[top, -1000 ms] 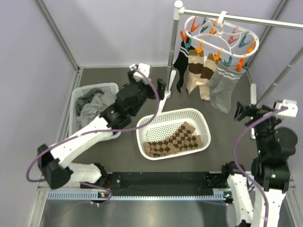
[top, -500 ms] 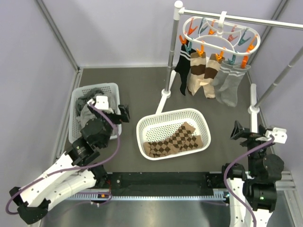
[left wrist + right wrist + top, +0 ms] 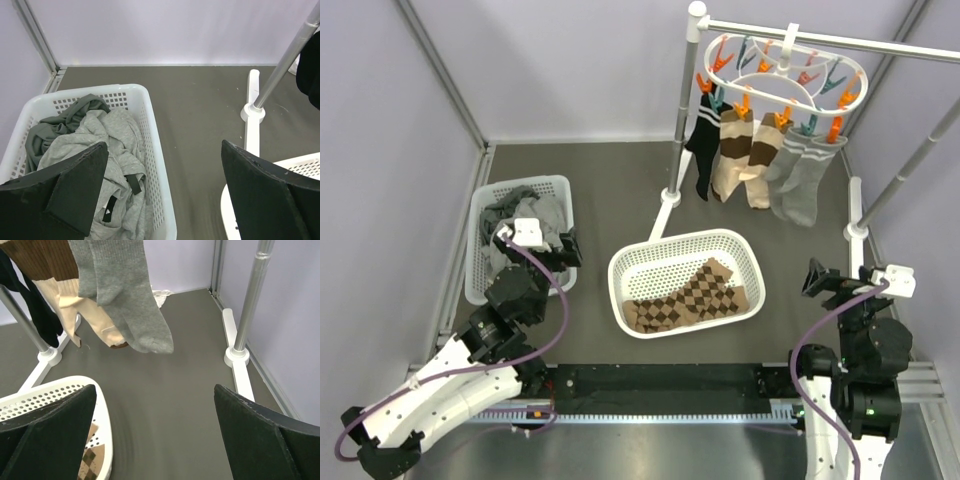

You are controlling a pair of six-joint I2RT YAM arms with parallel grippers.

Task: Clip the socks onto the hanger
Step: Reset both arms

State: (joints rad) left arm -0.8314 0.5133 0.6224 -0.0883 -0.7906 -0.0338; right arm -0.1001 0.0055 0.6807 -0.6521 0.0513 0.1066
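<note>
The left wall and its slanted frame post [image 3: 440, 90] close the floor on that side, and the left laundry basket [image 3: 520, 186] stands just beside them, holding a heap of grey garments [image 3: 520, 215]. The left gripper [image 3: 563, 250] hovers over that basket's right rim, jaws spread wide with nothing between them. Bare dark floor [image 3: 600, 170] runs from there back to the rear wall. The second basket [image 3: 685, 238] sits in the middle with two brown diamond-patterned socks [image 3: 695, 297] in it. Just behind it is the foot of the rack's left upright [image 3: 682, 110].

The hanger [image 3: 790, 50] hangs by its hook from the rack's top bar, at the far right, well apart from the left gripper and beyond the middle basket. The socks [image 3: 757, 160] hang clipped along its near edge: five in all, one black, two tan with brown bands, two grey. Their toes hang clear of the floor. The orange and teal pegs are too many and too crowded to count.

The right gripper [image 3: 820, 278] hovers over bare floor on the near side of the hanger, well apart from the socks, its jaws likewise spread wide and grasping nothing. To its right stand the rack's right upright [image 3: 905, 175] and the right wall close behind it, leaving only a narrow strip of floor.
</note>
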